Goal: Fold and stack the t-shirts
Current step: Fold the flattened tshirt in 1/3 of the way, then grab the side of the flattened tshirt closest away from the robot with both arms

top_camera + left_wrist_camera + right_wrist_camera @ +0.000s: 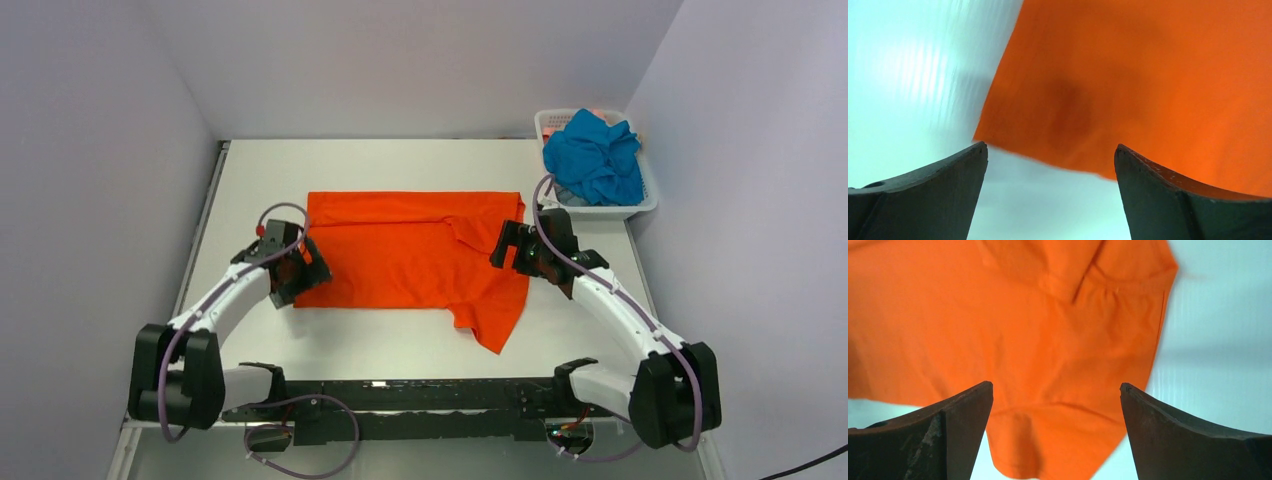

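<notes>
The orange t-shirt (pixel 410 250) lies spread flat on the white table, folded lengthways, with one sleeve sticking out toward the near right (pixel 495 320). The teal t-shirt (pixel 595 155) is crumpled in the white mesh basket (pixel 645 205) at the far right. My left gripper (pixel 300 268) is open and empty over the shirt's near left corner, which shows in the left wrist view (pixel 1128 90). My right gripper (pixel 510 248) is open and empty over the shirt's right edge; its wrist view shows the shirt and sleeve (pixel 1038 340) below the jaws.
Grey walls close in the table on the left, back and right. The basket stands at the far right corner. A black rail (pixel 420 395) with the arm bases runs along the near edge. Bare table (pixel 400 335) shows in front of the shirt.
</notes>
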`<state>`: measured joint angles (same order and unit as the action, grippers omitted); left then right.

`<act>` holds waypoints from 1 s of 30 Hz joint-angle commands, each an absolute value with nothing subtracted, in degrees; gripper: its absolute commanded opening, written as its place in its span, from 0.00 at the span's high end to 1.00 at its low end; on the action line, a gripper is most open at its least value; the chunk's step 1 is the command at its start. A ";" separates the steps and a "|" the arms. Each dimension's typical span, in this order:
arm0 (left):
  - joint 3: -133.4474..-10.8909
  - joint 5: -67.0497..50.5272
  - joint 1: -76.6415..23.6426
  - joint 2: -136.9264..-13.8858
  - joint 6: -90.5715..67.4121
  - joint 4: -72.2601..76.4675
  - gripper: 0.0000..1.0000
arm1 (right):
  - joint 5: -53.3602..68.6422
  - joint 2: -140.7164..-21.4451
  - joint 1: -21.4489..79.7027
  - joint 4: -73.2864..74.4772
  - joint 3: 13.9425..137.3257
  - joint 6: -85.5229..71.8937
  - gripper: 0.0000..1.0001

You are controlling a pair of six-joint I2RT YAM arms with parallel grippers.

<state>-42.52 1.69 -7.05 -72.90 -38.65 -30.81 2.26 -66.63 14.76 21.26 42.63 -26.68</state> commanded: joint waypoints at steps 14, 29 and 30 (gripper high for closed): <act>-29.60 10.87 -8.50 -66.66 -50.71 -24.23 0.37 | 0.05 -57.10 30.36 26.70 36.46 -28.19 0.00; -33.91 11.38 -7.93 -77.98 -48.69 -23.34 1.00 | -3.29 -64.13 45.49 30.42 35.83 -29.68 0.27; -33.88 11.42 -7.91 -77.77 -48.43 -23.34 1.00 | -4.34 -65.54 46.37 30.86 36.27 -30.12 0.31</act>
